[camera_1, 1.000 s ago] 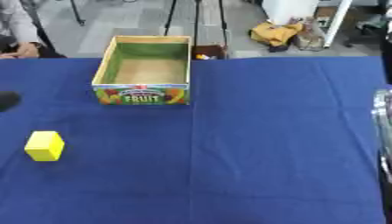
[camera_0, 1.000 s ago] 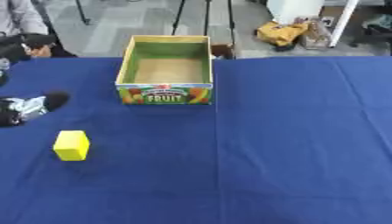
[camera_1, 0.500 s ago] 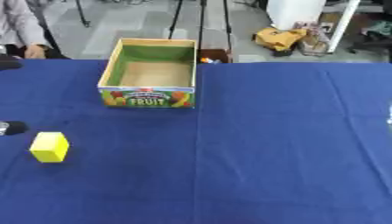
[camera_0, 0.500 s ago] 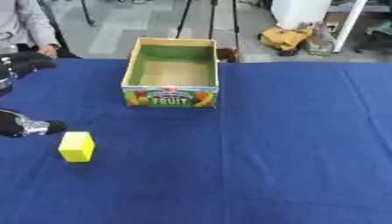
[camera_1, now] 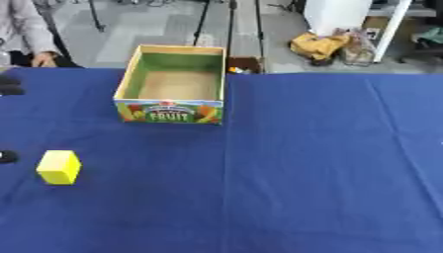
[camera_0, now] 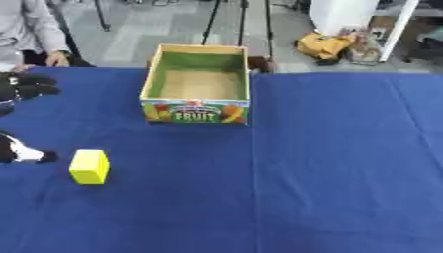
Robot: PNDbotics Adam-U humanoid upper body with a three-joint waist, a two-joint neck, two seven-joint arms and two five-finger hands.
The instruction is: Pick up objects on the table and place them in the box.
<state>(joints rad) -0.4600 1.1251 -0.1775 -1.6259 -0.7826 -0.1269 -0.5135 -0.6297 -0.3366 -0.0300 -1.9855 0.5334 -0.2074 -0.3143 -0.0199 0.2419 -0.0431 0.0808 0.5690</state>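
Observation:
A yellow block (camera_0: 89, 166) lies on the blue table (camera_0: 329, 163) at the left, in front of the box. The box (camera_0: 198, 111) is an open cardboard one with green inner walls and a fruit print on its front; it stands at the back, left of centre, and nothing shows inside it. My left hand (camera_0: 21, 152) comes in at the left edge, black and white, its lower tip just left of the block and apart from it. Its black fingers (camera_0: 27, 87) are spread higher up at the same edge, holding nothing. My right hand is out of sight.
A person stands beyond the table's far left corner, one hand (camera_0: 57, 58) at the edge. Behind the table are tripod legs (camera_0: 242, 22), a yellow bag (camera_0: 325, 45) and a white post (camera_0: 400, 27) on the grey floor.
My left hand has come nearer along the left edge to the yellow block. The arm part at the right edge has left the picture.

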